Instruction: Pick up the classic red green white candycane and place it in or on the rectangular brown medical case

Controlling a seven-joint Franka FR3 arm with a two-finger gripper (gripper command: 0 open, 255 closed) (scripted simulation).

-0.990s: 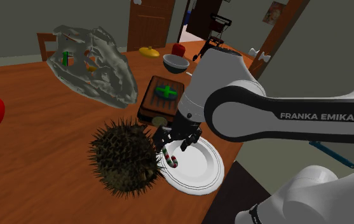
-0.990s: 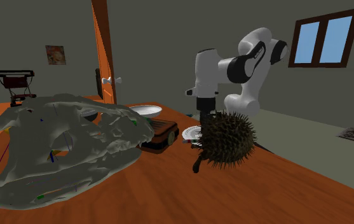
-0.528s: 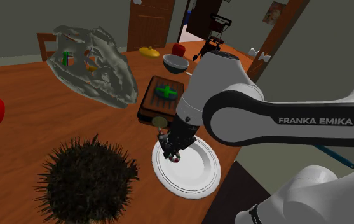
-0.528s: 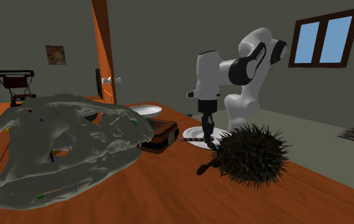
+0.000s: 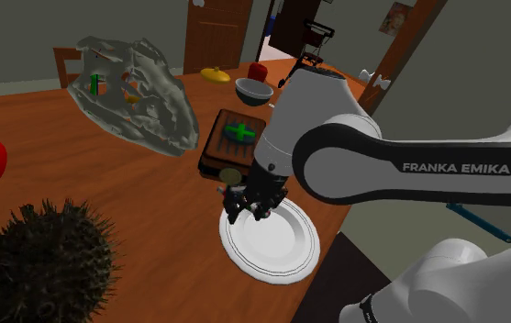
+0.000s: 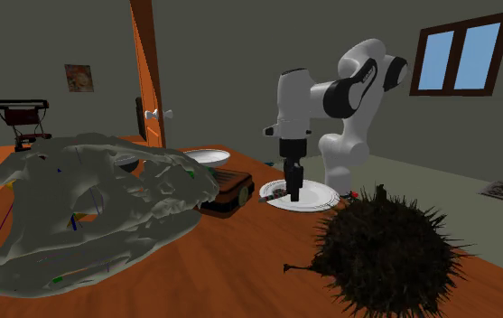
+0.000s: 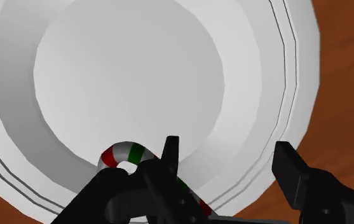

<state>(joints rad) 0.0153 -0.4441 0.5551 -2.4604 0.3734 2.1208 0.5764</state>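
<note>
Wrist view showed the all-black claw point(image 7: 227, 147) spread wide and gripping nothing, the red, green and white striped candycane point(image 7: 126, 153) lying on the round white plate point(image 7: 131, 70) beside one finger rather than between both, so I judged it should recentre over the stem before closing

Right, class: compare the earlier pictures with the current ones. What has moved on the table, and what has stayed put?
The dark spiky ball rolled away from the white plate, toward the shoulder view's lower left. The gripper was already low over the plate at the candy cane; its fingers stand apart, with nothing held. The plate, brown case and grey skull-like shape stayed put.
</note>
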